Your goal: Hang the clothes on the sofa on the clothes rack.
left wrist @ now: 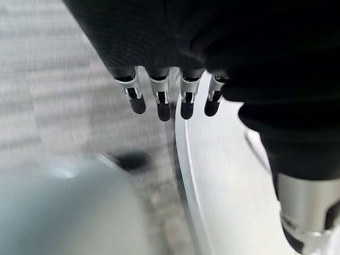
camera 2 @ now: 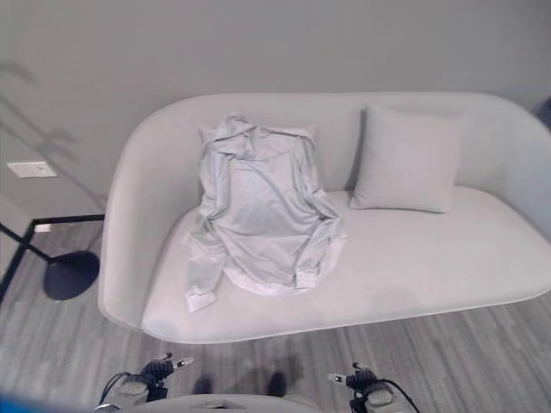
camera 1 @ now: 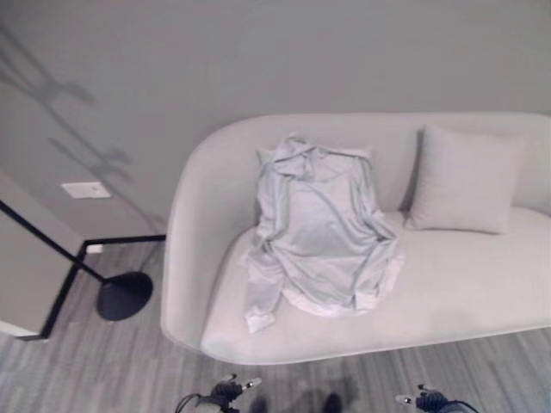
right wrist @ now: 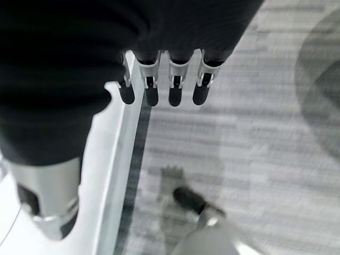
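Item: pale grey-blue long-sleeved cloth shirt point(camera 1: 320, 232), spread at the rounded light-grey sofa's point(camera 1: 482, 292) left end. Soft, light, floppy; best taken at the collar. Left hand point(left wrist: 159, 98) and right hand point(right wrist: 159, 85): fingers straight, empty.

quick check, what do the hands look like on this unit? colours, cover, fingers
Both match. The left hand has a dark ribbed cover over its back and wrist, with a row of silver fingers ending in dark rounded tips. Its thumb is a thicker silver cylinder with a dark end. The right hand looks the same: dark ribbed cover, silver dark-tipped fingers, silver thumb.
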You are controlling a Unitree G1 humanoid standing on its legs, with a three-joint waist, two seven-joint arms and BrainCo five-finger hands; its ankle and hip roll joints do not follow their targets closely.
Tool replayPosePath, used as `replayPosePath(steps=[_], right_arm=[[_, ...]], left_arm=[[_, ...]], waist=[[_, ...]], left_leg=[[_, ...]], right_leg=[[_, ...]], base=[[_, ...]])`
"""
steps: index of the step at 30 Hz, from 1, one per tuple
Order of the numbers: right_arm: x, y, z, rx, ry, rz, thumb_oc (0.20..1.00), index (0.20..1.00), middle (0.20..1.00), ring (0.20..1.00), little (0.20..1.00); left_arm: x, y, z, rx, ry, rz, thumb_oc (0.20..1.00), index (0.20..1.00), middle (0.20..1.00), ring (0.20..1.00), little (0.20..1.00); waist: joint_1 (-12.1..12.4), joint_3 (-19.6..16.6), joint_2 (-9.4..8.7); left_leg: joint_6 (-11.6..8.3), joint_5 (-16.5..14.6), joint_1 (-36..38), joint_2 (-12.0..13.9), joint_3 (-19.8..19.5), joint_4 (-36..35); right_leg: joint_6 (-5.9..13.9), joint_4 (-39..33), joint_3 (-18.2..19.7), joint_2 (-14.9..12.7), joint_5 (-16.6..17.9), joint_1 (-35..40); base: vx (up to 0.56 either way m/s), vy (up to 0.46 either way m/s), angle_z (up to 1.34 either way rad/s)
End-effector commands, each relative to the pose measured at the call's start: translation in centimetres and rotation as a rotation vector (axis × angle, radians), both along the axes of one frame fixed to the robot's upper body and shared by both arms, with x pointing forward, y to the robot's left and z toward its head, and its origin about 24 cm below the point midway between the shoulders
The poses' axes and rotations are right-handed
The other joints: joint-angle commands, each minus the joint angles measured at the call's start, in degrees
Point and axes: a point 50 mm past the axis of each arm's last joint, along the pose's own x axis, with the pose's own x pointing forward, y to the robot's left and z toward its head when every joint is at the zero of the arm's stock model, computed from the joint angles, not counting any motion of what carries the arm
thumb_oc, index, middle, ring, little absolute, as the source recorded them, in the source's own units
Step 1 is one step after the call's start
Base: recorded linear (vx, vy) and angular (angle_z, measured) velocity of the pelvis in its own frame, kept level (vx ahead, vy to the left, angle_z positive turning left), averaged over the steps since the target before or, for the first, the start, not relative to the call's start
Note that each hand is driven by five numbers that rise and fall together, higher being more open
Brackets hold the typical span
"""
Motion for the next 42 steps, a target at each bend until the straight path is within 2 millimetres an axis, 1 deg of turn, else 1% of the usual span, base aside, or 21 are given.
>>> replayPosePath(steps=[1, 4, 6, 10, 14, 17, 19, 20, 21, 25, 26, 27, 28, 29, 30, 31, 32, 34, 37, 39, 42], right_arm=[[0.5, -0.3, 0.2, -0.004, -0.042, -0.044, 1.0, 1.0, 1.0, 1.0, 1.0], [-0.2, 0.4, -0.1, 0.005, -0.007, -0.007, 1.0, 1.0, 1.0, 1.0, 1.0], [-0.2, 0.8, -0.3, 0.013, -0.002, -0.001, 1.0, 1.0, 1.0, 1.0, 1.0], [0.1, 1.7, -0.4, 0.037, -0.003, 0.039, 1.0, 1.0, 1.0, 1.0, 1.0], [0.4, 2.0, -0.3, 0.043, -0.01, 0.052, 1.0, 1.0, 1.0, 1.0, 1.0], [1.0, 2.3, -0.2, 0.054, -0.028, 0.063, 1.0, 1.0, 1.0, 1.0, 1.0], [1.2, 2.3, -0.1, 0.056, -0.035, 0.063, 1.0, 1.0, 1.0, 1.0, 1.0], [1.5, 2.4, 0.0, 0.059, -0.045, 0.065, 1.0, 1.0, 1.0, 1.0, 1.0], [1.8, 2.5, 0.0, 0.061, -0.056, 0.066, 1.0, 1.0, 1.0, 1.0, 1.0], [1.9, 3.1, 0.0, 0.075, -0.066, 0.077, 1.0, 1.0, 1.0, 1.0, 1.0], [1.8, 3.1, 0.0, 0.074, -0.065, 0.078, 1.0, 1.0, 1.0, 1.0, 1.0], [1.6, 2.8, 0.0, 0.068, -0.063, 0.074, 1.0, 1.0, 1.0, 1.0, 1.0], [1.6, 2.8, 0.0, 0.068, -0.063, 0.074, 1.0, 1.0, 1.0, 1.0, 1.0], [1.6, 2.8, 0.0, 0.068, -0.062, 0.073, 1.0, 1.0, 1.0, 1.0, 1.0], [1.8, 2.6, 0.1, 0.063, -0.067, 0.066, 1.0, 1.0, 1.0, 1.0, 1.0], [2.0, 2.4, 0.2, 0.056, -0.073, 0.061, 1.0, 1.0, 1.0, 1.0, 1.0], [2.0, 2.4, 0.2, 0.056, -0.073, 0.061, 1.0, 1.0, 1.0, 1.0, 1.0], [1.9, 2.2, 0.1, 0.049, -0.065, 0.047, 1.0, 1.0, 1.0, 1.0, 1.0], [1.7, 2.0, 0.1, 0.043, -0.058, 0.042, 1.0, 1.0, 1.0, 1.0, 1.0], [1.6, 2.0, 0.1, 0.049, -0.058, 0.04, 1.0, 1.0, 1.0, 1.0, 1.0], [1.2, 1.5, 0.1, 0.046, -0.052, 0.037, 1.0, 1.0, 1.0, 1.0, 1.0]], left_arm=[[-0.9, 1.0, 0.0, 0.025, 0.027, -0.009, 1.0, 1.0, 1.0, 1.0, 1.0], [-2.6, 1.5, -0.3, 0.032, 0.074, 0.013, 1.0, 1.0, 1.0, 1.0, 1.0], [-2.3, 1.7, -0.2, 0.038, 0.064, 0.016, 1.0, 1.0, 1.0, 1.0, 1.0], [-1.6, 2.1, 0.1, 0.05, 0.04, 0.01, 1.0, 1.0, 1.0, 1.0, 1.0], [-0.7, 2.1, 0.3, 0.051, 0.004, 0.001, 1.0, 1.0, 1.0, 1.0, 1.0], [0.2, 2.5, 0.7, 0.066, -0.021, 0.002, 1.0, 1.0, 1.0, 1.0, 1.0], [0.2, 2.7, 0.7, 0.068, -0.023, 0.004, 1.0, 1.0, 1.0, 1.0, 1.0], [0.3, 2.8, 0.8, 0.072, -0.021, 0.0, 1.0, 1.0, 1.0, 1.0, 1.0], [-0.4, 3.1, 0.7, 0.082, 0.008, -0.006, 1.0, 1.0, 1.0, 1.0, 1.0], [-1.5, 3.4, 0.4, 0.094, 0.057, -0.026, 1.0, 1.0, 1.0, 1.0, 1.0], [-1.6, 3.4, 0.4, 0.093, 0.061, -0.024, 1.0, 1.0, 1.0, 1.0, 1.0], [-1.5, 3.3, 0.4, 0.089, 0.056, -0.025, 1.0, 1.0, 1.0, 1.0, 1.0], [-1.5, 3.3, 0.4, 0.089, 0.056, -0.025, 1.0, 1.0, 1.0, 1.0, 1.0], [-1.5, 3.3, 0.4, 0.09, 0.055, -0.027, 1.0, 1.0, 1.0, 1.0, 1.0], [-1.1, 3.2, 0.5, 0.089, 0.036, -0.02, 1.0, 1.0, 1.0, 1.0, 1.0], [-0.8, 3.2, 0.6, 0.093, 0.022, -0.018, 1.0, 1.0, 1.0, 1.0, 1.0], [-0.8, 3.1, 0.6, 0.093, 0.022, -0.018, 1.0, 1.0, 1.0, 1.0, 1.0], [0.0, 2.6, 0.6, 0.081, -0.007, -0.02, 1.0, 1.0, 1.0, 1.0, 1.0], [0.6, 2.2, 0.7, 0.075, -0.023, -0.036, 1.0, 1.0, 1.0, 1.0, 1.0], [0.8, 2.5, 0.8, 0.085, -0.031, -0.04, 1.0, 1.0, 1.0, 1.0, 1.0], [1.0, 2.5, 0.9, 0.073, -0.057, -0.006, 1.0, 1.0, 1.0, 1.0, 1.0]], waist=[[1.26, 1.02, -0.72], [2.01, -0.07, -0.42], [1.98, -0.33, -0.8], [2.12, -2.16, -2.23], [2.32, -2.94, -2.63], [2.5, -2.75, -2.55], [2.43, -2.48, -2.26], [2.11, -1.74, -1.99], [1.54, -0.44, -1.07], [1.13, 0.39, 0.23], [1.16, 0.48, 0.38], [1.61, 0.53, 0.53], [1.5, 0.71, 0.55], [1.66, 0.84, 0.31], [1.6, 1.14, -0.61], [1.14, 1.6, -0.86], [1.14, 1.78, -0.67], [-0.61, 2.76, -0.13], [-1.23, 2.97, -0.75], [-1.4, 2.46, -2.25], [-1.57, 0.34, -2.97]], left_leg=[[0.14, 5.89, -4.22, -3.28, 2.04, -1.72], [0.27, 8.92, -3.08, -2.64, 1.04, -1.72], [0.48, 10.05, -2.0, -2.43, 1.43, -1.72], [1.76, 7.87, 0.5, -2.66, 2.83, -1.72], [3.05, 5.95, 2.01, -3.4, 3.31, -1.72], [5.02, 3.47, 4.1, -4.38, 3.41, -1.72], [5.32, 3.19, 4.72, -4.48, 3.26, -1.72], [5.88, 2.69, 5.41, -4.68, 3.01, -1.55], [6.63, 1.91, 7.21, -4.46, 2.72, -1.46], [6.96, 0.47, 10.25, -3.54, 2.46, -1.72], [6.86, 0.02, 11.03, -3.27, 2.33, -1.72], [6.21, -1.13, 12.3, -2.46, 1.64, -1.72], [6.19, -1.17, 12.52, -2.43, 1.53, -1.72], [5.9, -1.42, 12.86, -2.36, 1.46, -1.72], [5.27, -2.47, 13.3, -2.69, 0.3, -1.72], [5.03, -3.29, 14.15, -2.82, -0.34, -1.72], [4.99, -3.49, 14.46, -2.61, -0.37, -1.72], [3.95, -5.06, 17.21, -1.45, -1.05, -1.72], [3.33, -5.94, 18.51, -1.23, -1.99, -1.72], [2.48, -6.72, 19.31, -0.65, -2.23, -1.72], [0.08, -7.16, 20.63, 3.94, -2.7, -1.72]], right_leg=[[8.7, 1.1, 6.28, 3.58, -4.97, 3.16], [8.25, 1.1, 8.85, 4.48, -6.65, 6.2], [8.49, 1.1, 9.41, 3.82, -7.16, 6.9], [9.92, 1.15, 10.2, 0.97, -6.33, 8.28], [11.07, 3.39, 10.13, -0.96, -6.16, 7.42], [12.63, 11.79, 9.68, -2.73, -5.13, 4.12], [12.67, 15.15, 9.5, -2.83, -4.59, 2.62], [12.76, 19.8, 9.61, -2.92, -2.85, 0.66], [12.33, 28.05, 8.65, -3.57, 1.3, -2.84], [10.91, 36.0, 6.27, -4.6, 1.77, -6.34], [10.56, 35.84, 5.32, -5.56, 1.06, -7.06], [9.94, 29.31, 2.96, -7.54, -2.15, -7.63], [9.92, 29.22, 2.82, -7.53, -2.18, -7.32], [10.28, 25.18, 2.85, -8.1, -1.96, -6.85], [11.92, 13.19, 3.32, -9.54, 1.1, -8.63], [13.06, 8.02, 4.3, -9.9, 3.44, -10.52], [13.05, 7.57, 4.16, -9.68, 3.59, -9.98], [15.55, 1.1, 7.0, -9.04, 6.18, -16.36], [15.63, 1.1, 7.25, -8.51, 6.28, -16.1], [15.88, 1.1, 6.77, -8.95, 8.57, -14.6], [15.06, 1.1, 5.82, -6.97, 8.5, -11.72]], base=[[0.43, 0.07, -0.68], [0.4, 0.108, -0.69], [0.32, 0.141, -0.42], [0.37, 0.176, -0.18], [0.22, 0.157, -0.21], [0.18, 0.179, -0.03], [0.08, 0.109, -0.06], [0.1, 0.164, 0.05], [0.14, 0.193, 0.05], [0.13, 0.079, 0.08], [0.31, -0.016, 0.08], [0.24, -0.048, -0.02], [0.22, -0.098, -0.02], [0.2, -0.166, 0.2], [0.27, -0.221, 0.18], [0.23, -0.183, 0.11], [0.19, -0.12, -0.05], [0.29, -0.168, 0.16], [0.21, -0.168, -0.03], [0.22, -0.296, 0.59], [0.28, -0.39, 0.66]])
